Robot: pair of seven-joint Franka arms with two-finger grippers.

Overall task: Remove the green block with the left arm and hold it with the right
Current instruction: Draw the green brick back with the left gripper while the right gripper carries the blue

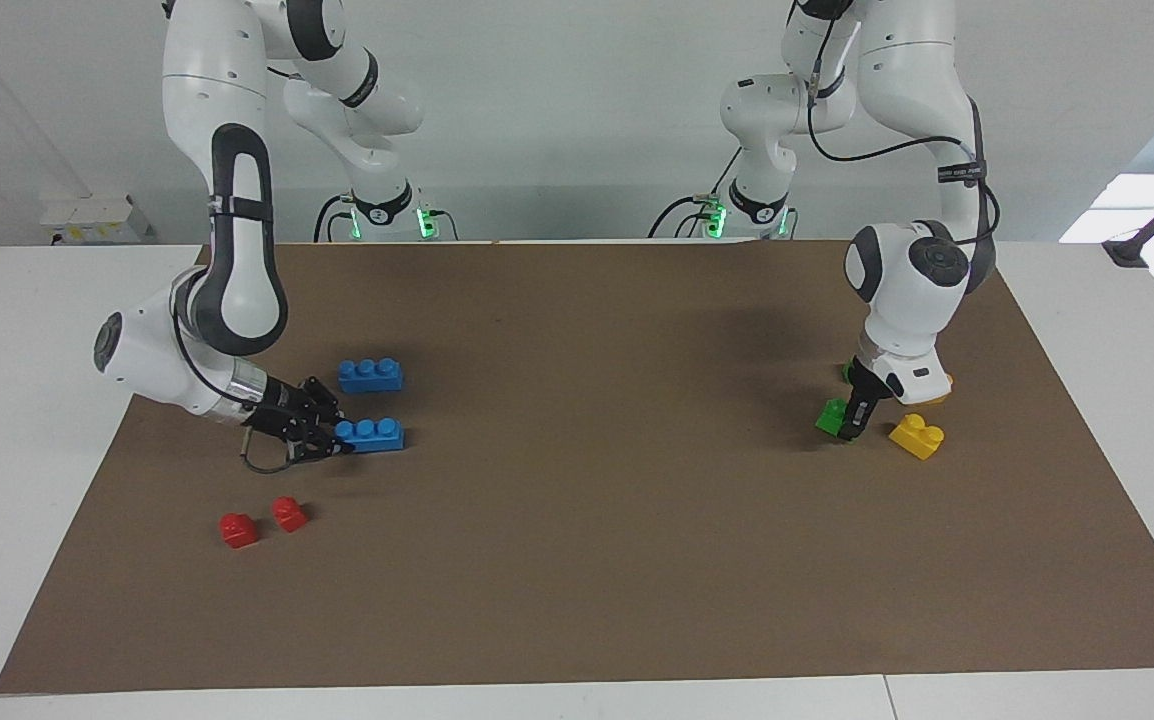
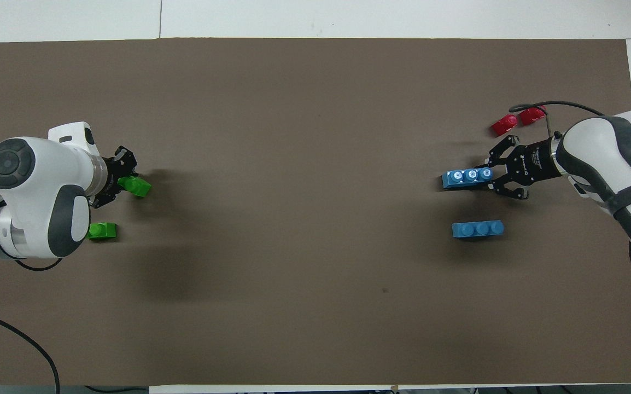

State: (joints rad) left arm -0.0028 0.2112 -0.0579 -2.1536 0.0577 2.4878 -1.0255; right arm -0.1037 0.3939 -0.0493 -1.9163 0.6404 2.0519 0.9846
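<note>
left gripper (image 1: 852,425): you see it clenched on the green block (image 1: 830,415), low over the brown mat (image 1: 597,560), just beside the yellow brick (image 1: 917,436).
green block: tilted in the fingers, likely pulled clear for setting down.
right gripper (image 1: 337,440): clamped on the blue three-stud brick's (image 1: 372,434) end, probably steadying it.

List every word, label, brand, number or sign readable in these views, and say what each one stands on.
No text can be read.
Right gripper, shut on a blue brick: white print on its black wrist in the overhead view, too small to read.
Left gripper, shut on the green block: no marking shows.
Strap on the left arm: small print, blurred.
Brown mat and other bricks: no lettering visible.
</note>
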